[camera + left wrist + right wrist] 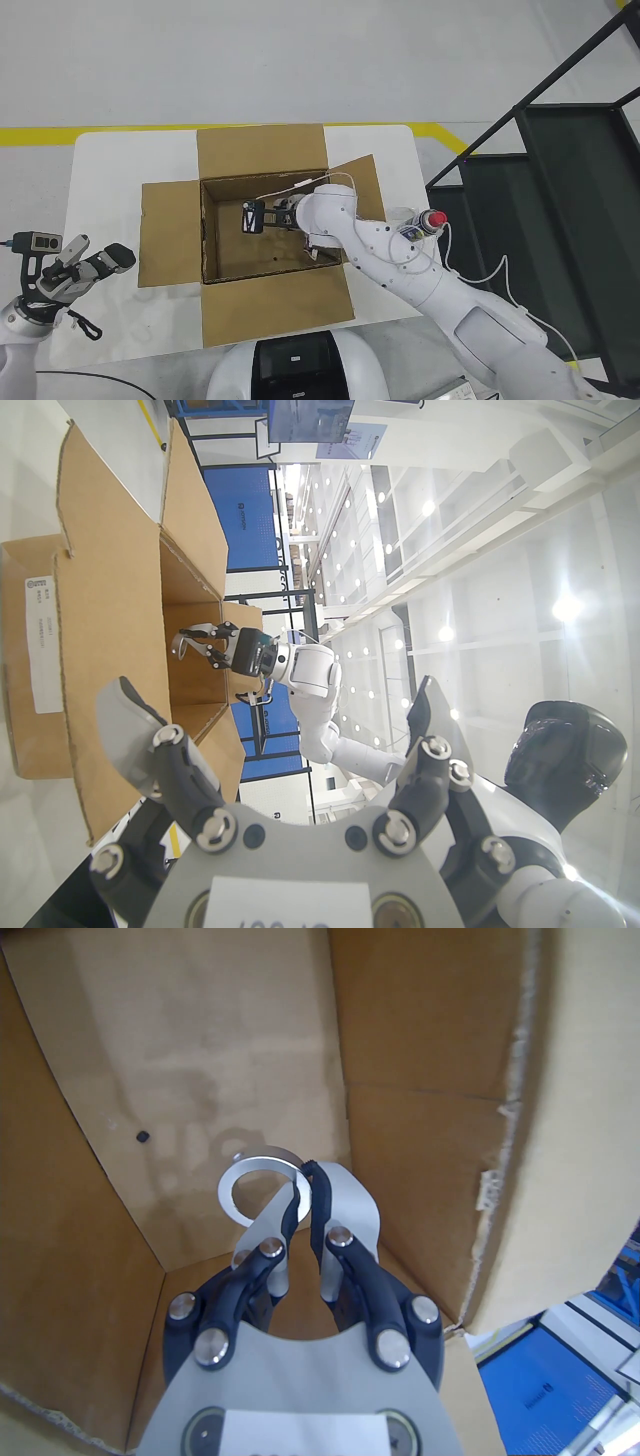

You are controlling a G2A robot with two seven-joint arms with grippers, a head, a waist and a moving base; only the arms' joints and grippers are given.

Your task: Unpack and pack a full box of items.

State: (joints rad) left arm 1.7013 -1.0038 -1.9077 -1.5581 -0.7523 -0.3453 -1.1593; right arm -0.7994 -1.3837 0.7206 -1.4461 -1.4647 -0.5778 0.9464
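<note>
Metal ring (227, 1193) inside right gripper (306, 1185)

Illegible print on white label (42, 645) of box (115, 625)

Right arm comes in over the right-hand flap of the box (170, 235), elbow bent, forearm angled down, wrist inside the opening. Right claw (306, 1183) hangs within the box walls, pointing toward the box's left wall, fingers (292, 1210) pinched tight on the rim of a metal ring (225, 1188). Over on the other flank, left arm sits low, fingertips close to the box's left flap. Left claw (100, 255) faces the box, spread wide, nothing between its fingers.
</note>
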